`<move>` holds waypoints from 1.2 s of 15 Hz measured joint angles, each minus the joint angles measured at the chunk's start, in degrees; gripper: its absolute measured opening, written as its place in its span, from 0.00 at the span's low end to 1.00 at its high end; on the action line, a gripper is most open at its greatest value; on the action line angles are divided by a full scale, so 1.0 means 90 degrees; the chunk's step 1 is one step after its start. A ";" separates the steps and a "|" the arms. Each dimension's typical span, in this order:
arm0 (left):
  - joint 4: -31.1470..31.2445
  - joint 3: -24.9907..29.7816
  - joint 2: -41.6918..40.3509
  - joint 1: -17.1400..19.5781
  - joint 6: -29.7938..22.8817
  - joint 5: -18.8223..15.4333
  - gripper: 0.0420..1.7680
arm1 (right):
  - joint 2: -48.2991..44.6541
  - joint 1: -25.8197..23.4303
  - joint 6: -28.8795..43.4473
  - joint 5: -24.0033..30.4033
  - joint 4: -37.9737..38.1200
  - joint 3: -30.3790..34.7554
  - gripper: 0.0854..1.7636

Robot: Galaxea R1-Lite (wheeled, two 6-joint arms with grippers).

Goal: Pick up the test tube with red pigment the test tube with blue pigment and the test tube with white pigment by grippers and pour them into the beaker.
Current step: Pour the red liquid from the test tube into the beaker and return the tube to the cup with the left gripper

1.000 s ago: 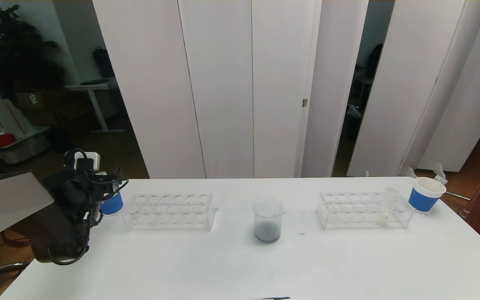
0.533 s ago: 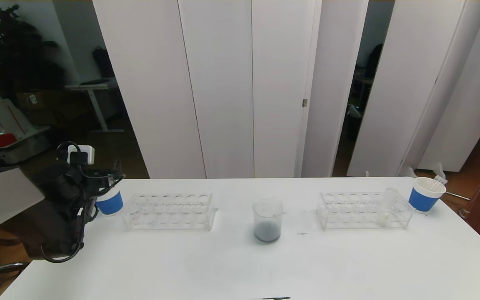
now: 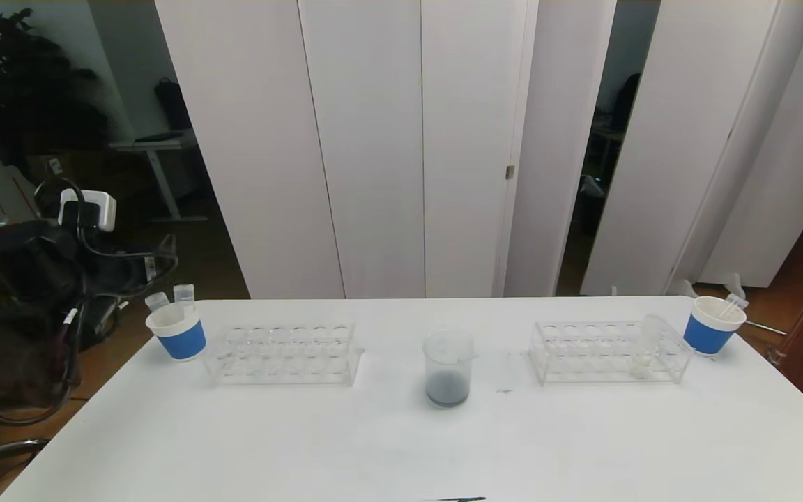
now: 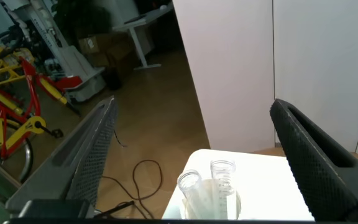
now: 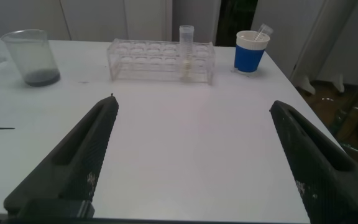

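beaker (image 3: 448,368): dark pigment already inside | white pigment tube (image 3: 645,348): unpoured, in 3 o'clock rack (image 3: 607,352) | left hand (image 4: 191,155): apart, empty, left of 9 o'clock cup (image 3: 177,333) | right hand (image 5: 194,155): apart, empty

beaker (image 3: 448,368) centre of table (image 3: 401,453) | racks (image 3: 283,353) (image 3: 609,352) either side | paper cups (image 3: 177,333) (image 3: 712,325) outermost

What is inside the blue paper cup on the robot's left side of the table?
Two clear tubes stand in the left blue cup, their open tops above its rim. Their lower ends are hidden by the cup's wall, so any pigment cannot be seen.
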 joint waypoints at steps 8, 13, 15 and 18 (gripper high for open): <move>0.3910 0.0610 -0.3531 -0.0046 -0.0046 -0.1016 0.99 | 0.0000 0.0000 0.0000 -0.0003 0.0000 0.0000 0.99; 0.6698 0.0735 -0.5999 -0.0251 -0.0116 -0.1677 0.99 | 0.0000 0.0000 0.0000 0.0000 0.0003 0.0000 0.99; 0.7589 0.0757 -0.6980 -0.0512 -0.0180 -0.1760 0.99 | 0.0000 0.0000 0.0000 0.0000 0.0003 0.0000 0.99; 0.8926 0.0779 -0.8376 -0.0790 -0.0217 -0.1787 0.99 | 0.0000 0.0000 0.0000 0.0000 0.0003 0.0000 0.99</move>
